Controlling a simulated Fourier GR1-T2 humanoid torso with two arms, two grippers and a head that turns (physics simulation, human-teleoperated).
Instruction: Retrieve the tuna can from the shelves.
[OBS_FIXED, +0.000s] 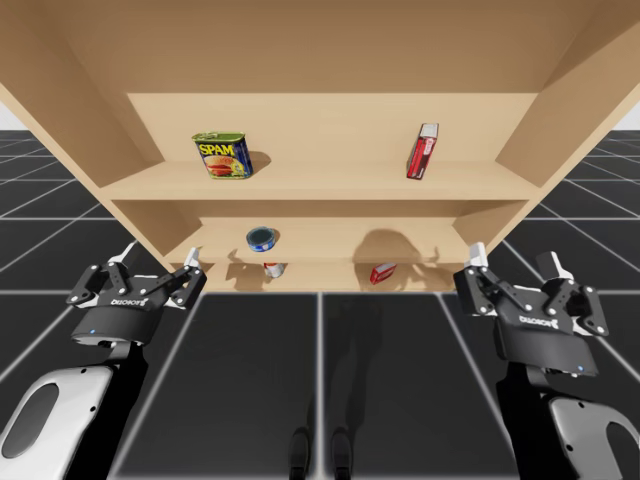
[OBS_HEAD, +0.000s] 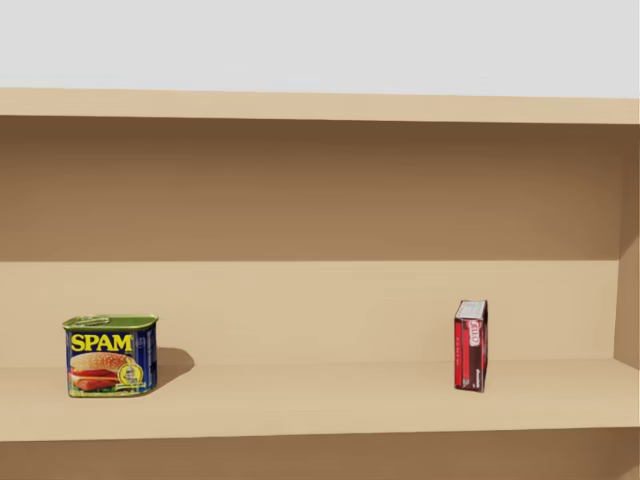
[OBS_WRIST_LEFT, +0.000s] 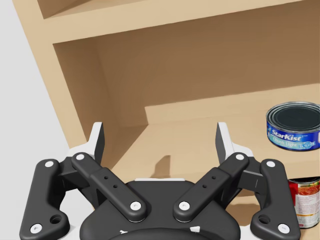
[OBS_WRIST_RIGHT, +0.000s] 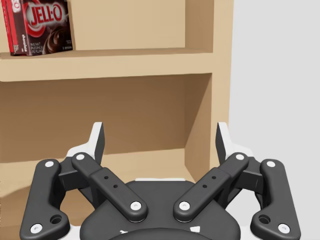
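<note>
Tan wooden shelves (OBS_FIXED: 320, 182), dark grid floor (OBS_FIXED: 400, 380). Arms raised at shelf front, left gripper (OBS_FIXED: 160, 256) and right gripper (OBS_FIXED: 513, 258) level, fingers spread. Squat blue tuna can (OBS_FIXED: 262, 238) inside, nearer the left.

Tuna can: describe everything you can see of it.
The tuna can is short, round, blue-labelled with a dark top and shiny metal rim. It stands upright on the shelf below the top one, left of centre, above a red can. Only the shelf touches it; my open left hand is apart from it.
</note>
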